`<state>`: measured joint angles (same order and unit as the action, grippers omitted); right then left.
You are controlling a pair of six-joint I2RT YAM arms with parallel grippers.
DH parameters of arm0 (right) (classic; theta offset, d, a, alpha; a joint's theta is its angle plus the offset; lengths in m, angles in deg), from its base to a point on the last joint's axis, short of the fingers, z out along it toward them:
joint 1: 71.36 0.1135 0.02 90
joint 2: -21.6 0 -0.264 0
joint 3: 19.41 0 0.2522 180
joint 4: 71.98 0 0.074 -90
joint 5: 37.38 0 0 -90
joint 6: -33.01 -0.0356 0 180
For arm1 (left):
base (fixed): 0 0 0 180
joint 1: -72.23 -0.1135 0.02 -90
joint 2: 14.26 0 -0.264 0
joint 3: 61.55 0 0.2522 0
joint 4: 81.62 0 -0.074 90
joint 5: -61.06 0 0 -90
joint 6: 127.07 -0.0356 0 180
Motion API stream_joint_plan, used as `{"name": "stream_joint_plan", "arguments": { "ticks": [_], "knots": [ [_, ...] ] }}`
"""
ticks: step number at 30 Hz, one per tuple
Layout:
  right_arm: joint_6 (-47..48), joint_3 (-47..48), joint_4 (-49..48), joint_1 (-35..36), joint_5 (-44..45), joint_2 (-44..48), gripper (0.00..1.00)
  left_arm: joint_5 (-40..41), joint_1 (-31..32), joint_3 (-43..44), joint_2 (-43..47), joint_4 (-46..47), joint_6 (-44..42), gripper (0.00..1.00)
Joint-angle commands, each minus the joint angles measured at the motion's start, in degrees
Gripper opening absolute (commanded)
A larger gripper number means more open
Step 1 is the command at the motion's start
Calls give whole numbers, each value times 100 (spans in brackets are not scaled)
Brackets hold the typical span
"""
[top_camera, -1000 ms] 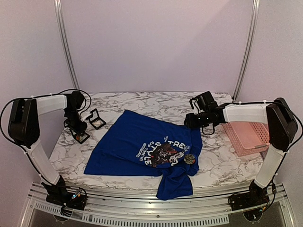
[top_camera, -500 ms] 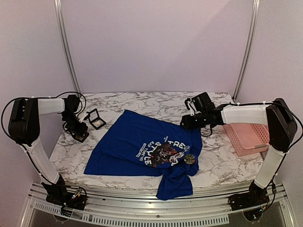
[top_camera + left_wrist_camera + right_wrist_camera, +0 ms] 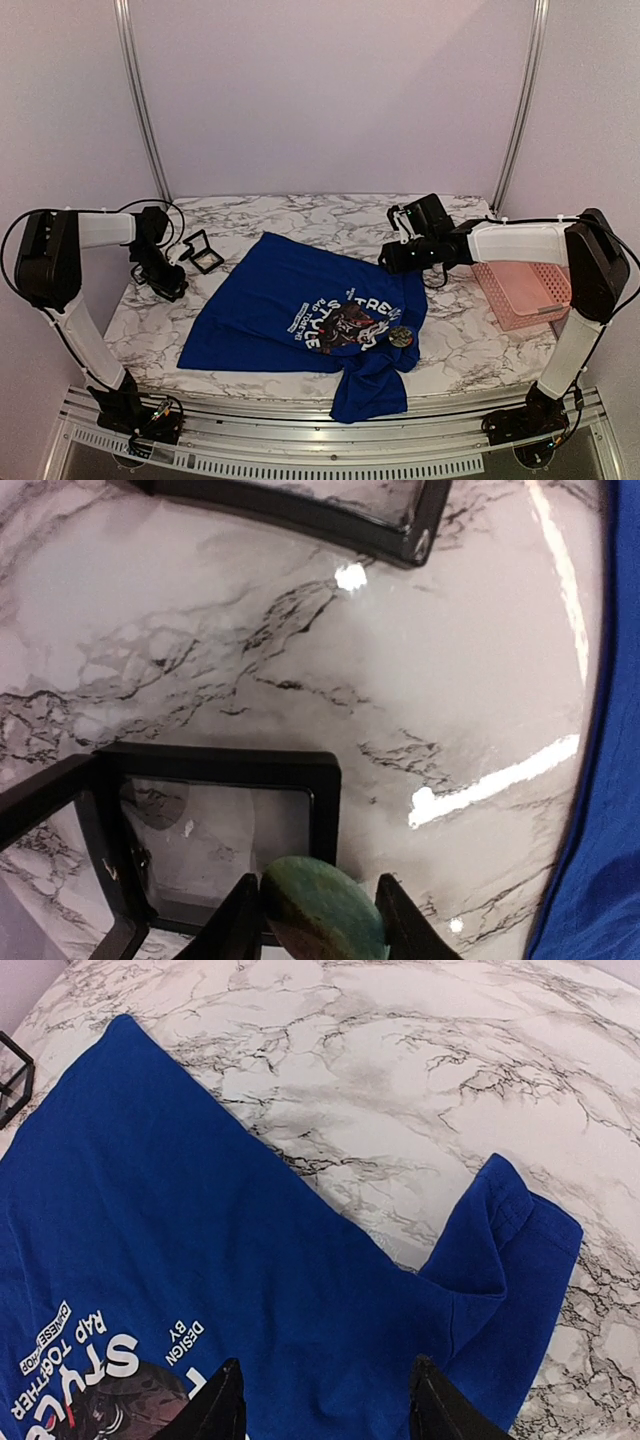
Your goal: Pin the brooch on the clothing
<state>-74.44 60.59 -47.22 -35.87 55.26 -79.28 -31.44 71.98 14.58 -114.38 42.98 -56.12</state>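
Left pincer: note that its two fingers are pressed against the sides of a round green disc, which you see gripped between them directly over the near rim of a black square box. This box lies hinged apart on the marble, and the marble pattern shows through its clear window. You cannot tell whether anything else rests inside it.

Right pincer: note that its fingers stand spread with nothing between them, above the far right part of the clothing, close to a folded sleeve.

Proceed from the near edge of the table:

1. You find the blue shirt's lower corner hanging over the near edge.
2. You find the brooch lying on the shirt, just beside the right side of the panda print and its white lettering. It is well apart from both pincers.
3. You find the pink basket on the right side, beside the right arm and apart from the shirt.
4. You find a second black box farther back on the left, propped apart and near the shirt's far left edge.
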Motion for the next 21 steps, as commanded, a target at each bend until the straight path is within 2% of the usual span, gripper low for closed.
{"name": "stream_joint_plan", "arguments": {
  "ticks": [1, 12, 21],
  "knots": [
    [123, 157, -134, 62, 8, 165, 54, -258, 122, -15, 258, -293, -79, 35],
    [231, 171, -134, 105, -78, 186, 54, -179, 234, 144, 385, -512, -157, 3],
    [397, 235, -143, 116, -200, 331, 54, -321, 561, 776, 876, -1063, -180, 2]
  ]
}}
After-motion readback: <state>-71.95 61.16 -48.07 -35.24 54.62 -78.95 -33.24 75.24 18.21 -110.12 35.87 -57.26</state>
